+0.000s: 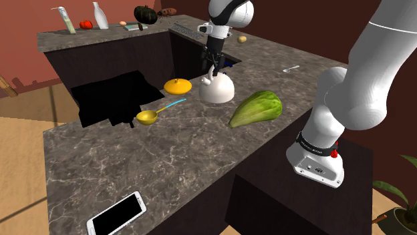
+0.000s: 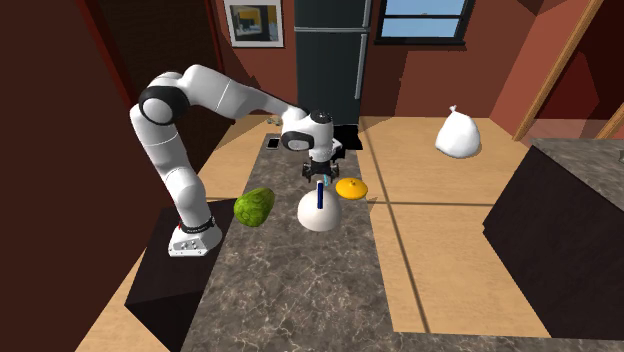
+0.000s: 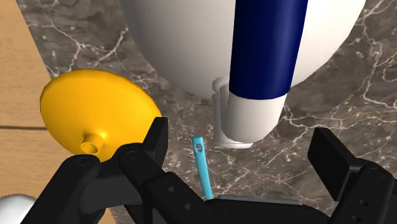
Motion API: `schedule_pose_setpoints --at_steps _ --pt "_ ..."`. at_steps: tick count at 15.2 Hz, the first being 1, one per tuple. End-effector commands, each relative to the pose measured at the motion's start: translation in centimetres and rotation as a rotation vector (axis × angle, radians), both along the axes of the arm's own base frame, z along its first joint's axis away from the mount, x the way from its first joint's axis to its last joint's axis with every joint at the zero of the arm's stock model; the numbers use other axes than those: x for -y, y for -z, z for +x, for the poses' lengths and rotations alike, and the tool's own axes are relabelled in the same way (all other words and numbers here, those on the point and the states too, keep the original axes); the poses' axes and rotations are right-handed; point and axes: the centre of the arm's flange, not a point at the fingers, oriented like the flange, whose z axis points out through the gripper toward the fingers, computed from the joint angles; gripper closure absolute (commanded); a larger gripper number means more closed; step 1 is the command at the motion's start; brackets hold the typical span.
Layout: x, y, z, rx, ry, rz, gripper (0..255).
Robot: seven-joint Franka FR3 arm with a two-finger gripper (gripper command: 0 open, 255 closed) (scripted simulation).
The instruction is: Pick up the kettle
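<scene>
The gripper (image 3: 245,143) is open. Its 2 black fingers (image 3: 153,143) stand apart on either side of the kettle's dark blue handle (image 3: 267,44), and neither finger touches it. In the shoulder view the gripper (image 1: 212,63) points straight down and hangs right at the top of the kettle (image 1: 217,90). The second exterior view also places the gripper (image 2: 319,180) directly over the kettle (image 2: 318,212).

The kettle (image 3: 184,44) is white and rounded. It stands upright on the dark marbled counter (image 1: 167,160). A yellow lid (image 1: 178,85) with a small knob lies just beside it, toward the shoulder view's left. Near the lid is a yellow scoop (image 1: 147,117) with a thin light-blue handle (image 3: 202,165), whose end shows between the fingers in the wrist view. A green leafy vegetable (image 1: 256,108) lies near the kettle on its other side, toward the shoulder view's right. A phone (image 1: 117,215) with a black screen lies well apart at the counter's near edge.
</scene>
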Motion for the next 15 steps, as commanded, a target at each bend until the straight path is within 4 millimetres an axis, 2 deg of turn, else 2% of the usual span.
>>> schedule_pose_setpoints --at_steps 1,2,3,12,15 --pt "0.0 0.9 0.1 0.000 0.000 0.000 0" --pt "0.0 0.9 0.1 0.000 0.000 0.000 0" --pt "-0.1 0.8 0.1 0.000 0.000 0.000 255" --pt "0.0 0.9 0.1 0.000 0.000 0.000 255" --pt "0.0 -0.7 0.1 0.000 0.000 0.000 255"
